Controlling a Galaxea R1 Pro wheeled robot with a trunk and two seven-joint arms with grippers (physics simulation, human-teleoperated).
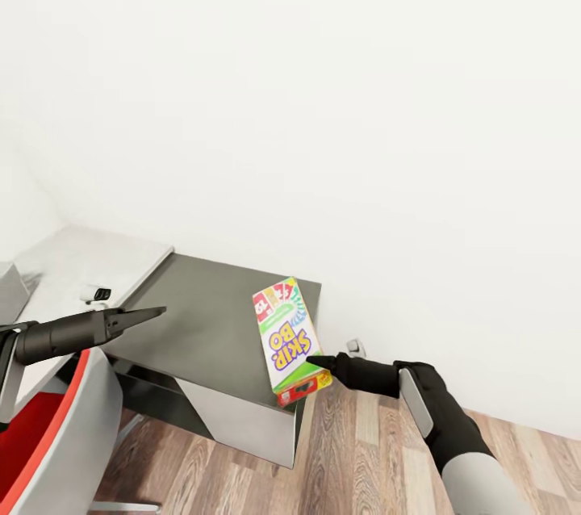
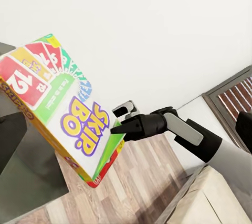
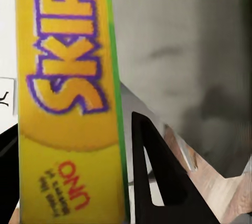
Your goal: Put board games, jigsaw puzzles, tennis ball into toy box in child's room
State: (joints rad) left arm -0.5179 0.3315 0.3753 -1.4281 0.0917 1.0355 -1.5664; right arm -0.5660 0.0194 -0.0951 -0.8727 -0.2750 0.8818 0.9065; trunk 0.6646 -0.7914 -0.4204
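- Yellow-and-green Skip-Bo board game (image 1: 287, 340) hung tilted over the dark table's (image 1: 202, 321) near corner — clamped at its lower end by the right gripper (image 1: 316, 362).
- The left gripper (image 1: 153, 311) hovered over the table's left side, well apart from the box — whether its jaws were parted, I could not tell.
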